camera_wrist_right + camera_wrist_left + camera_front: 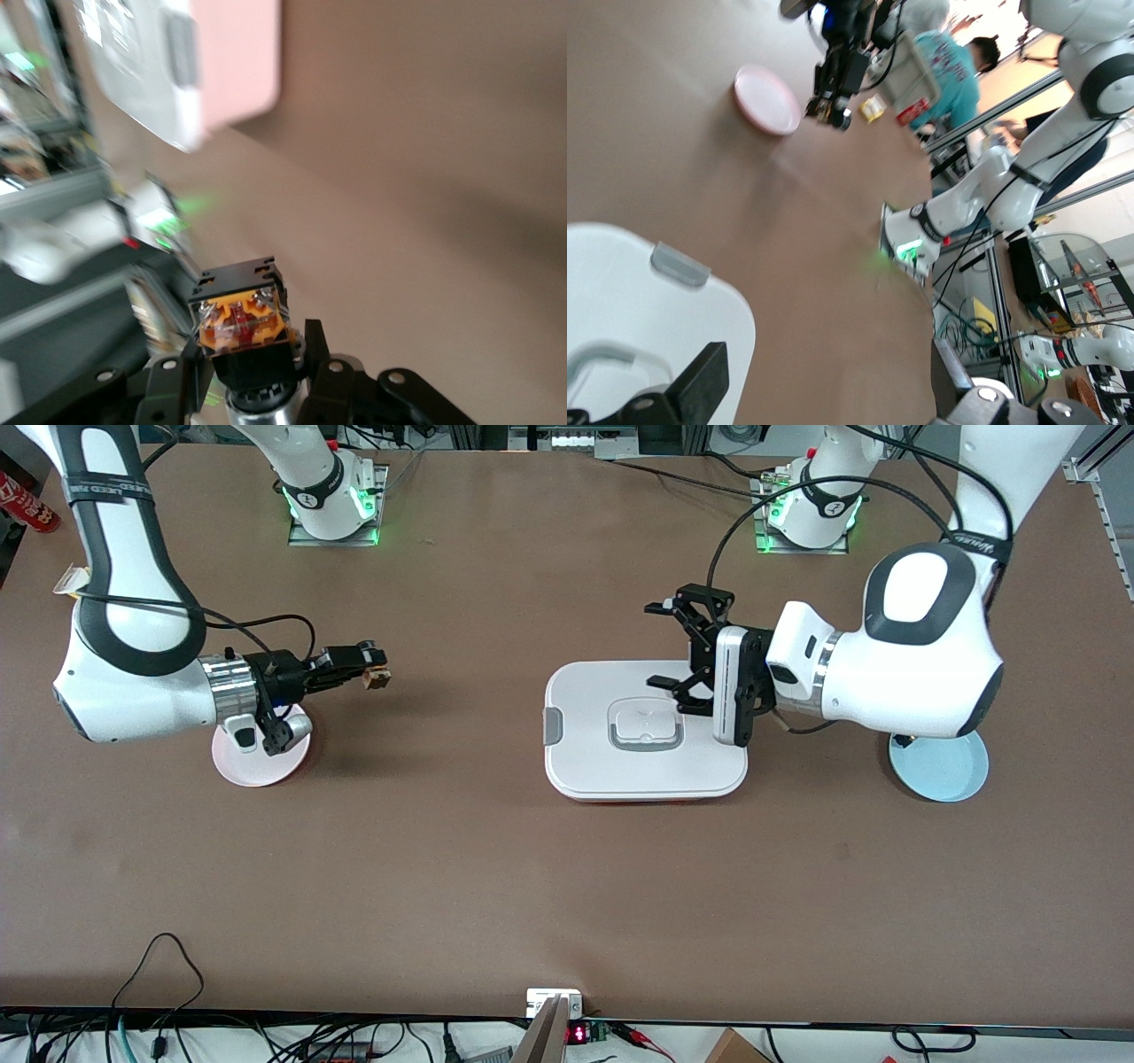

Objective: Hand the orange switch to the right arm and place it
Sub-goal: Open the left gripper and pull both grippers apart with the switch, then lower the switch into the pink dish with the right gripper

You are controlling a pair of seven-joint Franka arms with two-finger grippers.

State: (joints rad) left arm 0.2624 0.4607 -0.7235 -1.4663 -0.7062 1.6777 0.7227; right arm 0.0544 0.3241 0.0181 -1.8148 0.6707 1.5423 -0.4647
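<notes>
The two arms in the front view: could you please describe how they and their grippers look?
Both arms are glossy white with black joint bands, and black cables run along them. The right arm has a silver metal wrist ring and a slim black right gripper. The left arm ends in a broad white flange carrying an open-link black left gripper. Green lights glow at both bases.

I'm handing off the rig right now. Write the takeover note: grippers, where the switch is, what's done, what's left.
Right gripper: shut on the orange switch, in the air over bare table beside the pink plate.
Left gripper: open, holding nothing, over the white lidded container, moving.
Blue plate: at the left arm's end, a small dark thing partly visible on it.
Done: the switch is in the right gripper.
Left: set the switch down, probably on the pink plate, then release.
</notes>
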